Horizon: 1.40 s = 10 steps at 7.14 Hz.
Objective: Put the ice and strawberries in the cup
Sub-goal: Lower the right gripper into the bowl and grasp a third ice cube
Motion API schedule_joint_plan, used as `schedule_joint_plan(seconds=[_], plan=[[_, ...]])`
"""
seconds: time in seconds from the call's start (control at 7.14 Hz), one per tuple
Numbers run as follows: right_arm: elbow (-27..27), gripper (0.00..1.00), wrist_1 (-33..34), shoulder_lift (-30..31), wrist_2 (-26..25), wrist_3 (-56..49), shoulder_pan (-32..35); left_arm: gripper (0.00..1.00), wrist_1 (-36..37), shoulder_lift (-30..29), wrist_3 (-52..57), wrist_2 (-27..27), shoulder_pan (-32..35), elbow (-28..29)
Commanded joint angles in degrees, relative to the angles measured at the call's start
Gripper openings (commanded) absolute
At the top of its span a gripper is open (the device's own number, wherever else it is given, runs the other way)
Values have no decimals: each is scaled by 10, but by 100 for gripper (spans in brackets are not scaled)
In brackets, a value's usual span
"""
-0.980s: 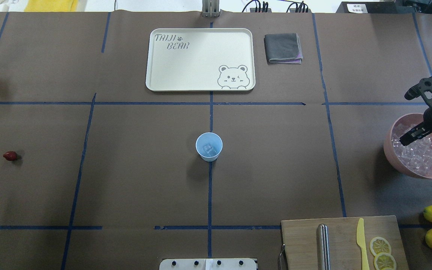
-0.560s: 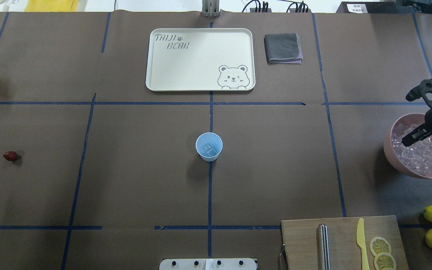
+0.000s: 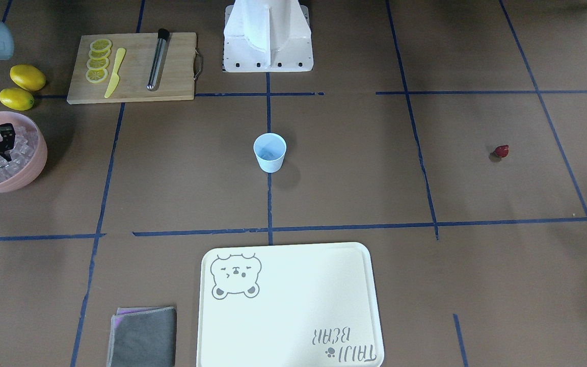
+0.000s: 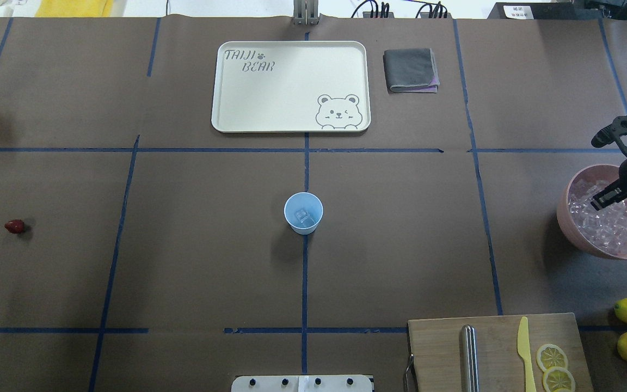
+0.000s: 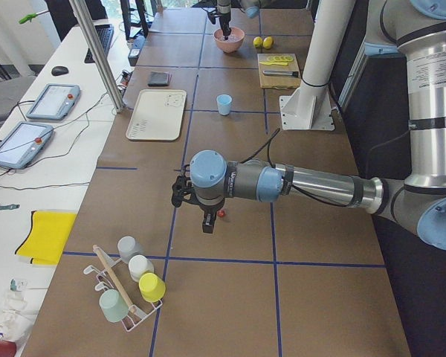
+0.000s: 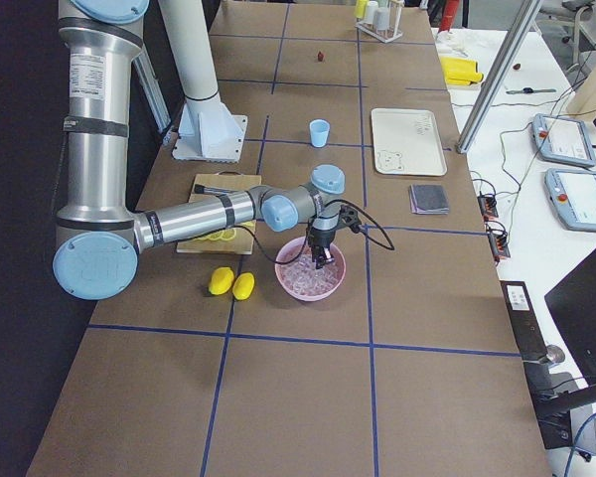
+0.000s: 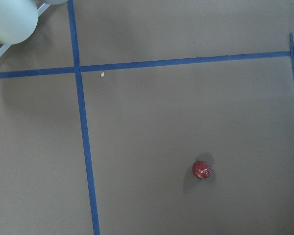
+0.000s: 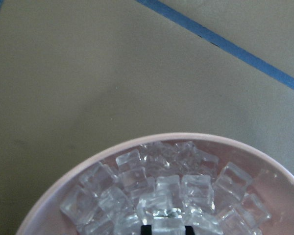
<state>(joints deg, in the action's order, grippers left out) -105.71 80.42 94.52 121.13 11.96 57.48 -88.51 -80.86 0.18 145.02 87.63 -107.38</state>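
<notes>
The step in hand is getting ice. The right gripper [image 4: 599, 202] hangs down into the pink bowl [image 4: 565, 228], which sits at the right edge of the bench, about halfway along it. The bowl is full of ice [image 4: 614, 230]. In the right wrist view, two dark fingertips [image 8: 146, 230] peek in at the bottom with a cube between them. So little of them shows that I cannot tell if they are squeezing that cube or just sitting beside it.

The cup [image 4: 303, 213] stands upright in the middle of the bench, well apart from the bowl. One cube [image 4: 305, 216] seems to lie in the bottom of it, so I think some ice is already in.

The strawberry [image 4: 14, 226] lies on the bare bench near the left edge, far from the cup. The left gripper [image 5: 207, 222] hangs above it. It shows well only in the side view, so I cannot tell if its fingers are apart or together.

Next, I think the right gripper needs a firm pinch on one cube. Then it needs a straight lift out of the bowl and a trip to the cup, letting go right above the cup's mouth. The cubes look smooth and slippery, so one could pop out.

The berry comes after that. In the left wrist view it sits low and to the right, so the left gripper should line up over it first.
</notes>
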Motion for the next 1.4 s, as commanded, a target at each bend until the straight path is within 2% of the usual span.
schedule_joint_plan(seconds=[0.0, 0.28, 0.42, 0.84, 1.26], plan=[[-12, 0, 0, 1, -1, 1, 2, 100, 1, 0, 0, 0, 0, -3], [-88, 0, 17, 9, 2, 10, 17, 100, 2, 1, -1, 0, 1, -11], [-119, 0, 26, 1, 3, 64, 17, 100, 1, 9, -1, 1, 1, -12], [-129, 0, 26, -131, 30, 406, -27, 100, 1, 11, -1, 1, 0, -16], [-107, 0, 24, -265, 8, 698, -124, 100, 1, 11, -1, 0, 0, -14]])
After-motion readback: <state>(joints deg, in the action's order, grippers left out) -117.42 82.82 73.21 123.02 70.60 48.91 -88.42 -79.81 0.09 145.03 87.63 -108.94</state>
